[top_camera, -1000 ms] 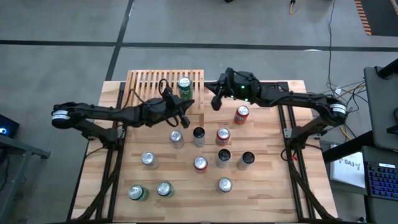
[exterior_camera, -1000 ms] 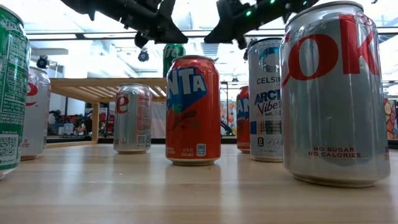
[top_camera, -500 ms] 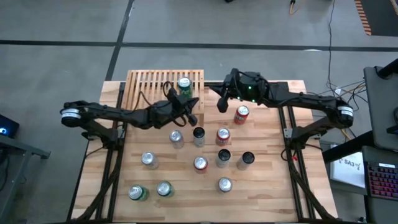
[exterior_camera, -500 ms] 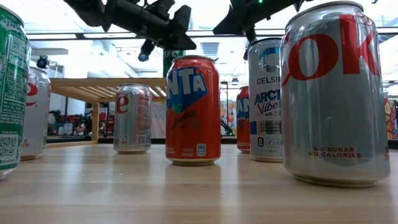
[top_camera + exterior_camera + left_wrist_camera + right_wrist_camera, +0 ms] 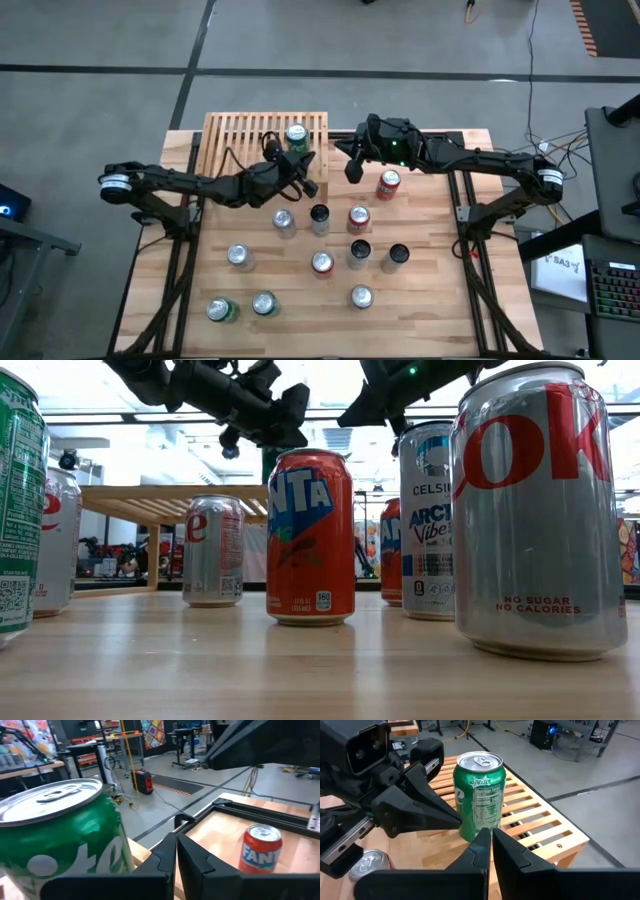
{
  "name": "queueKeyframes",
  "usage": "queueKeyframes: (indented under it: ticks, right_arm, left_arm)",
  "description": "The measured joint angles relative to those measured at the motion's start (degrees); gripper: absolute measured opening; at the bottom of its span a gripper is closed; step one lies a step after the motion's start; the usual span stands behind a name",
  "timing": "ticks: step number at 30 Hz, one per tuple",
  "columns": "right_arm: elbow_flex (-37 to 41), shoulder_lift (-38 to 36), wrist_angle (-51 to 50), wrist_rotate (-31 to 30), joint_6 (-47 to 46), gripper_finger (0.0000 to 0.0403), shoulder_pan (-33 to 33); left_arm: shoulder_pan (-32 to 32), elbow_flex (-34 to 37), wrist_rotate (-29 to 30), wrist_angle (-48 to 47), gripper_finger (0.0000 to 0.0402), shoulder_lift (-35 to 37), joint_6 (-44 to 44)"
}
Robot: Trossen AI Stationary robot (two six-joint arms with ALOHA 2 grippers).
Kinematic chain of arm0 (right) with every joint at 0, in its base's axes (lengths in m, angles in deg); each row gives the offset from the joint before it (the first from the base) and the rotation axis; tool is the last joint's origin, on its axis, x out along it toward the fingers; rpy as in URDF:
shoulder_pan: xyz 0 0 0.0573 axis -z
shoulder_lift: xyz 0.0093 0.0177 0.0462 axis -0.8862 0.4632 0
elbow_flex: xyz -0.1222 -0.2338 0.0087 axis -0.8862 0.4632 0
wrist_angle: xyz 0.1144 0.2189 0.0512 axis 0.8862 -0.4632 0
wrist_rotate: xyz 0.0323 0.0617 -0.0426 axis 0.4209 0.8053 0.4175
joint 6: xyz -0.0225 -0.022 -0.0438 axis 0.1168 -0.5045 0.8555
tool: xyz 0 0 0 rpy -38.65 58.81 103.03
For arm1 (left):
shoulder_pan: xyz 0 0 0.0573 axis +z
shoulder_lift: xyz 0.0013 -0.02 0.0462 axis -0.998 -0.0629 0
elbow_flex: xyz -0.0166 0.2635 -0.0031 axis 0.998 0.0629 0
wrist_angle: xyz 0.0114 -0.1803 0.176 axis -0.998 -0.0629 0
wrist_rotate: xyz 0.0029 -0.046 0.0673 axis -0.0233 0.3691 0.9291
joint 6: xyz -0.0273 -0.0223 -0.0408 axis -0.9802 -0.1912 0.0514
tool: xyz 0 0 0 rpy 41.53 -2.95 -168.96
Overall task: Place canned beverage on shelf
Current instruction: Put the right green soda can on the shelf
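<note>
Landmark: shelf (image 5: 265, 140), light-wood slatted rack, at far edge of counter (image 5: 430, 300), toward its left side.

1. Green Sprite can (image 5: 296, 138) – upright on shelf slats, near shelf's right end. Also seen in right wrist view (image 5: 479, 795), standing free on slats, top unopened. In left wrist view (image 5: 60, 840) it filled the near field, beside that tool's fingers.
2. Left tool (image 5: 308, 182) – fingers closed, nothing gripped. Sat just off shelf's front right corner, tips close to the Sprite can; contact w/ can cannot be told. Arm ran from counter's left edge toward shelf. In right wrist view (image 5: 437, 815) its tips pointed at can's lower side.
3. Right tool (image 5: 349, 168) – fingers closed, empty. Hung just right of shelf's right end, above counter, tips aimed toward the Sprite can, apart from it. Arm ran in from counter's right side.
4. Orange Fanta can (image 5: 387, 183) – upright on counter, right of shelf, near right tool. Visible in left wrist view (image 5: 260, 851).
5. Remaining cans – approx. ten, upright, scattered on counter in front of shelf, some close to it: silver, red, black tops, plus two green (image 5: 222, 310) nearest the front left corner.
6. Low view – Fanta can (image 5: 310, 536) mid-frame, silver Coke-type can (image 5: 535, 510) close to lens, Celsius can (image 5: 427, 520) between them; shelf (image 5: 150, 500) behind; both arms overhead.
</note>
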Motion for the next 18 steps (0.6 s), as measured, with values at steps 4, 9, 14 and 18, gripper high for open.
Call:
queueKeyframes:
  ticks: [4, 9, 14, 18]
  right_arm:
    - [0.0, 0.0, 0.0, 0.0, -0.6, 0.0009, 0.0]
    - [0.0, 0.0, 0.1, 0.0, -0.9, 0.0009, 0.0]
    - [0.0, 0.0, 0.2, 0.0, -1.2, 0.0009, 0.0]
    - [0.0, 0.0, 0.2, 0.0, -1.4, 0.0009, 0.0]
  left_arm:
    - [0.2, 0.0, 1.0, 0.0, 0.0000, 0.0, 1.0]
    - [0.4, 0.0, 2.7, 0.0, 0.0000, 0.0, 1.0]
    - [0.9, 0.0, 3.0, 0.0, 0.0000, 0.0, 1.3]
    - [1.4, 0.0, 3.3, 0.0, 0.0000, 0.0, 1.2]
